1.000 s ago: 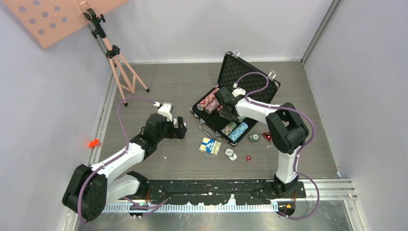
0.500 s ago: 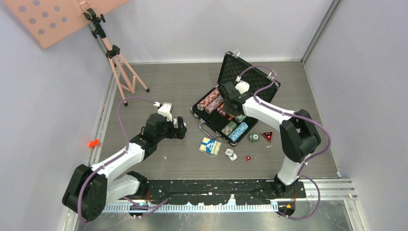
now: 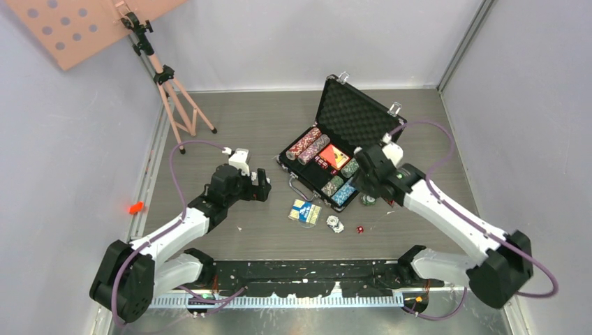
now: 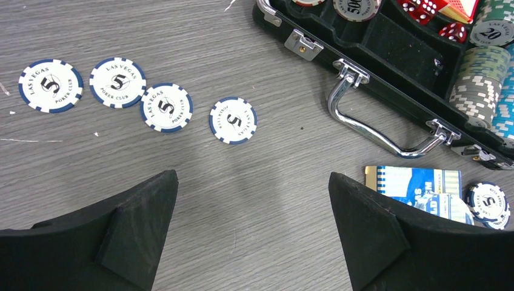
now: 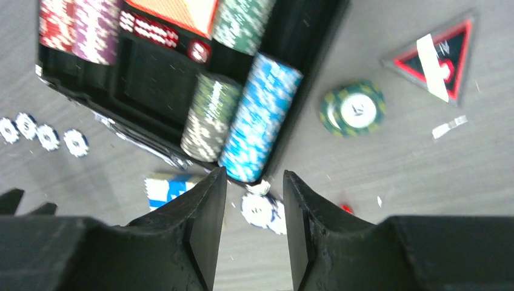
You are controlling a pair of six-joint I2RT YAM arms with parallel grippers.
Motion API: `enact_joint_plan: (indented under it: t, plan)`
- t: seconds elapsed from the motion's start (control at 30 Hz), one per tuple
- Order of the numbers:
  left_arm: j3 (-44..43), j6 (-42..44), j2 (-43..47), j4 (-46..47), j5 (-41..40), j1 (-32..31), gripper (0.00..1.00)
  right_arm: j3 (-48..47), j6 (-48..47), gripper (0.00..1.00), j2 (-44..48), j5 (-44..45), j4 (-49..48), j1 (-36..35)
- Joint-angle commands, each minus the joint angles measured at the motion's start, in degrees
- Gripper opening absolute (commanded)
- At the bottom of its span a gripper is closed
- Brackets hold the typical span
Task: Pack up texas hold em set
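The black briefcase [image 3: 300, 171] lies open with its foam lid [image 3: 359, 115] raised. Rows of poker chips [image 5: 260, 118], a red deck [image 3: 334, 155] and red dice [image 5: 148, 27] lie inside it. On the floor in front of it are a blue deck [image 3: 305, 211], a white-and-blue chip [image 5: 260, 209], a red die [image 3: 360, 229] and a green chip [image 5: 353, 109]. Several blue-rimmed chips [image 4: 166, 107] lie left of the case handle [image 4: 376, 118]. My right gripper [image 5: 254, 173] hovers over the case's near right corner, partly open and holding nothing. My left gripper [image 4: 252, 176] stands wide open over bare floor.
A red-and-black triangular marker [image 5: 445, 51] lies right of the case. A pink tripod [image 3: 171, 84] with a pink board stands at the back left. A small orange object [image 3: 135, 207] lies by the left wall. Walls close in the floor on three sides.
My right arm has drawn back from the middle of the case to its near right corner and its jaws have parted. The red deck now shows in the case. The left arm is still.
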State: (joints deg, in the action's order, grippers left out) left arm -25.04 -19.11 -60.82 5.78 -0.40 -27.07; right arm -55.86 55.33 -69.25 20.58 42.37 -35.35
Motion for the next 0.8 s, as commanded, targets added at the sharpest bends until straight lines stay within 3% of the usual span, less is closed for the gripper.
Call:
enact_joint_plan:
  t: [0.0, 0.1, 0.3, 0.77]
  plan:
    - [-1.2, 0.4, 0.4, 2.2, -0.9, -0.3, 0.99, 6.4, 9.8, 0.47, 8.5, -3.4, 7.6, -1.4]
    - [-1.5, 0.7, 0.2, 1.8, -1.2, -0.3, 0.99, 8.8, 14.4, 0.54, 11.9, -2.9, 13.9, -4.2]
    - [-1.0, 0.7, 1.5, 1.7, -1.3, -0.3, 1.0, 13.7, 20.9, 0.55, 18.8, -3.6, 18.7, -7.2]
    - [-1.1, 1.0, 2.2, 0.8, -1.5, -0.3, 1.0, 23.9, 31.3, 0.49, 14.8, -6.8, 6.6, -7.8]
